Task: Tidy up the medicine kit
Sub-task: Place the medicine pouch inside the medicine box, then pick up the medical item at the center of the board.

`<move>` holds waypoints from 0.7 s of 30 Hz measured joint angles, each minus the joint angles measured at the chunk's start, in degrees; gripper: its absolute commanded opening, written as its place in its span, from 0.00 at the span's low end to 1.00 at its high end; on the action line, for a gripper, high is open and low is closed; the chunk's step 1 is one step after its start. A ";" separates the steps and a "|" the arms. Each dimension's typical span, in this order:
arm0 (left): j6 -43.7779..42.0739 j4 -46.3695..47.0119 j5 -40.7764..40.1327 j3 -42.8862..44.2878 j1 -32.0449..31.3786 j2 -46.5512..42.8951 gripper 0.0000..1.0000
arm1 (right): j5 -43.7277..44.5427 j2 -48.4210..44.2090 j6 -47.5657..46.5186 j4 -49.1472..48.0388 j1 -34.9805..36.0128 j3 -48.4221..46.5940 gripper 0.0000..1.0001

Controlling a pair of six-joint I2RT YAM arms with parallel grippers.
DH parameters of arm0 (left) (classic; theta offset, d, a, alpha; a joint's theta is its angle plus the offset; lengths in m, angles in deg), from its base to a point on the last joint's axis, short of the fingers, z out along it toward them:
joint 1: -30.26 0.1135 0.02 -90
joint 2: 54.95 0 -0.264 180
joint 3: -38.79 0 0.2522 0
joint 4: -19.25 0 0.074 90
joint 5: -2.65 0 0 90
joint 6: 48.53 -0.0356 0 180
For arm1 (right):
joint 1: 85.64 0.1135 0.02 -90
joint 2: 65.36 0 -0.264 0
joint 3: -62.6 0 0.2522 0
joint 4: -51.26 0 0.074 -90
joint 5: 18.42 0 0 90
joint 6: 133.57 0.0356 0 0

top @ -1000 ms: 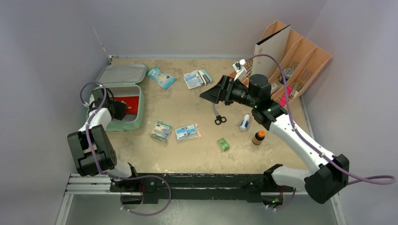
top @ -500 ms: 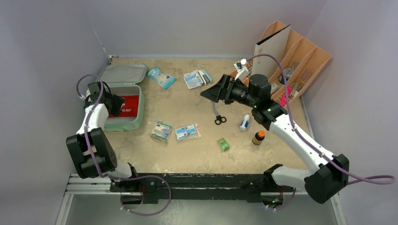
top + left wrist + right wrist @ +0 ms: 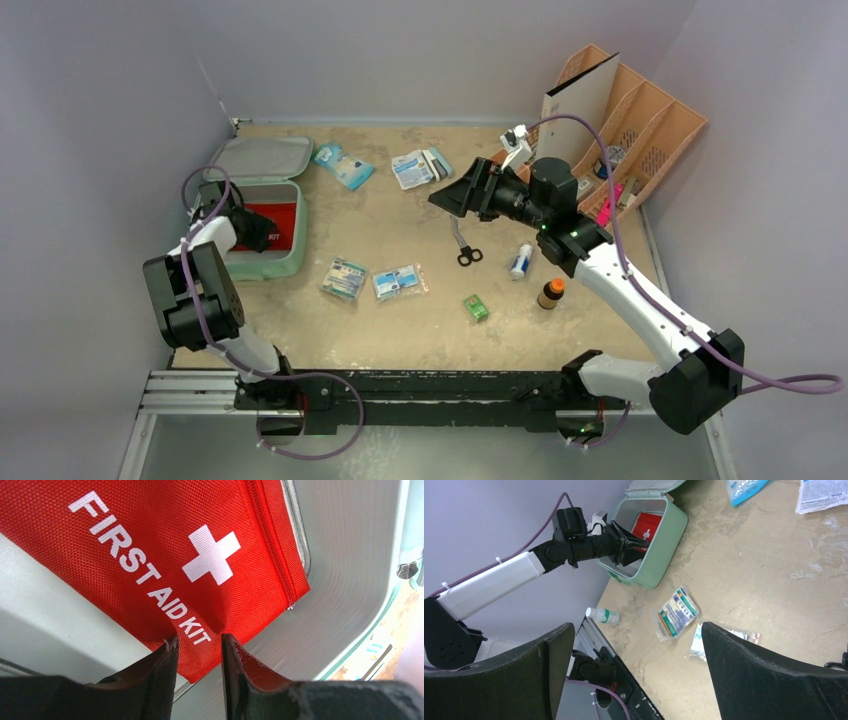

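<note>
Currently the medicine kit (image 3: 287,268) is sitting open at the left rear of the surface (image 3: 420,330), with its lid (image 3: 258,158) lying back flat toward the rear wall. A red "FIRST AID KIT" pouch (image 3: 283,225) is lying inside the kit's tray, set at an angle in the left wrist view, white cross and lettering facing up. The left gripper (image 3: 198,639) is reaching into the tray over the near end of the pouch. Its fingers are standing only narrowly apart and a corner of the pouch is showing in the gap between them; cannot tell whether they are pinching the fabric or just resting at it. The right gripper (image 3: 455,197) is hanging above the middle of the surface, jaws spread wide and holding nothing, pointing toward the kit. On the surface, well apart from the kit, are lying scissors (image 3: 468,255), a white bottle (image 3: 521,261), a brown bottle with an orange cap (image 3: 551,292) and a small green box (image 3: 476,307). Two flat packets (image 3: 344,278) (image 3: 399,281) are lying side by side just right of the kit's front corner. An orange slotted organizer (image 3: 655,125) is standing at the right rear.
</note>
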 measured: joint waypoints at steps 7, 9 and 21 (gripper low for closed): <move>-0.15 0.81 1.14 0.02 0.00 0.90 0.35 | 1.51 0.02 -2.36 3.17 0.00 -1.88 0.99; -0.31 0.44 1.36 0.26 0.00 0.90 0.37 | 2.69 -0.07 -3.72 4.28 0.00 -2.40 0.99; -6.64 -4.57 1.95 4.57 -3.26 -13.64 0.66 | 14.75 2.03 -9.81 21.81 0.00 -6.56 0.95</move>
